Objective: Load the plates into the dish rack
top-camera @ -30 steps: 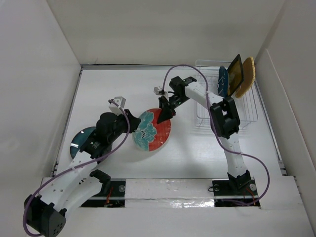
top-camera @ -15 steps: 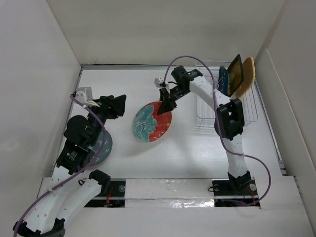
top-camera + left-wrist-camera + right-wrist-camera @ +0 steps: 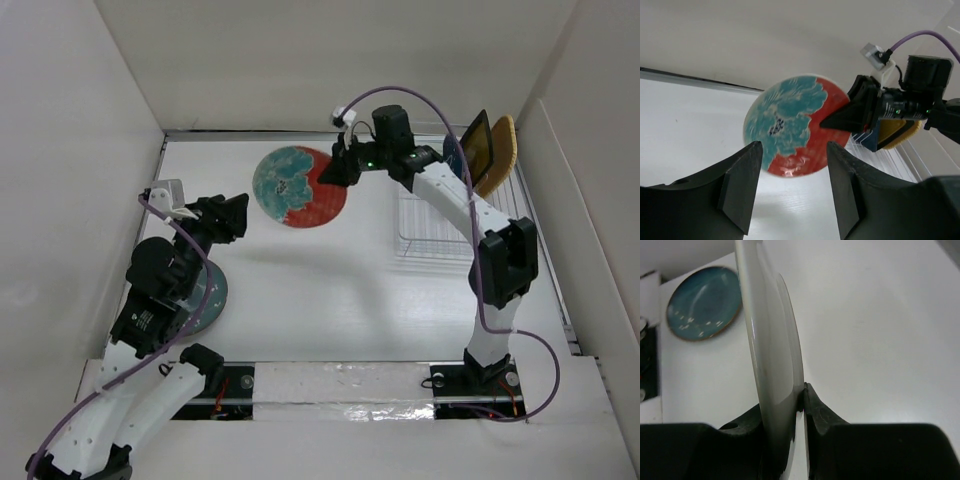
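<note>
Firmly, right jaws clamp the red flowered plate point(image 3: 298, 187); left jaws stand apart.

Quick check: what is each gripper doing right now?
Left gripper: open, holding nothing.
Right gripper: closed on the rim of the red floral plate.

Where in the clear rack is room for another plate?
The clear ribbed dish rack is bare from its near wall up to the dark blue leaf-shaped plate. Its far end is crowded: that plate, the square yellow plate and the round orange plate.
</note>
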